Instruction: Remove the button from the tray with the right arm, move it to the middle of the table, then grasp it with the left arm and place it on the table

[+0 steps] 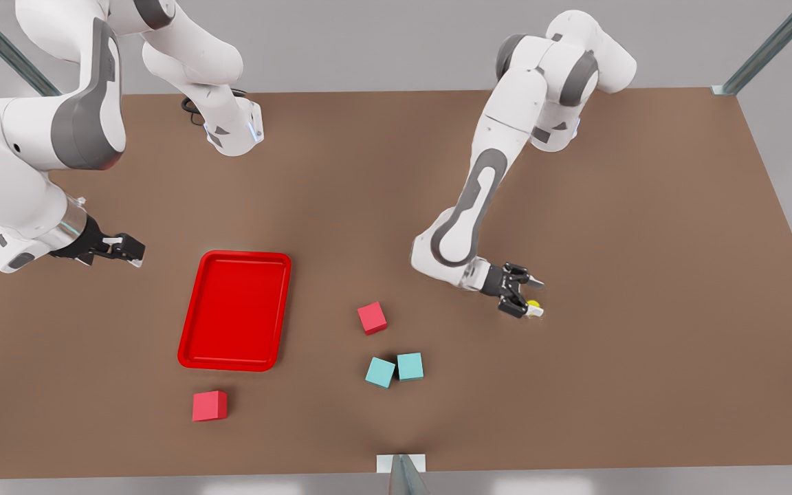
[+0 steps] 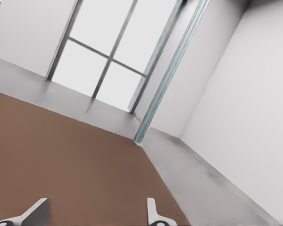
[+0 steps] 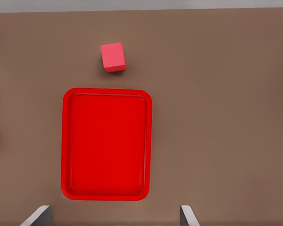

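Observation:
The red tray (image 1: 234, 309) lies empty on the brown table (image 1: 643, 240), left of centre in the front view. The right wrist view looks straight down on the tray (image 3: 106, 143). My right gripper (image 1: 128, 249) (image 3: 115, 214) hovers off the tray's far-left corner, open and holding nothing. At the front view's right, my left gripper (image 1: 535, 295) (image 2: 96, 209) is low over the table and open. The button (image 1: 535, 304), seen as a small yellow cap, sits right against its nearer fingertip; I cannot tell whether they touch.
A red cube (image 1: 372, 318) and two teal cubes (image 1: 380, 372) (image 1: 410, 366) lie between the tray and the left gripper. Another red cube (image 1: 210, 405) (image 3: 113, 57) sits near the tray's front. Metal struts (image 2: 167, 75) stand at the table corners.

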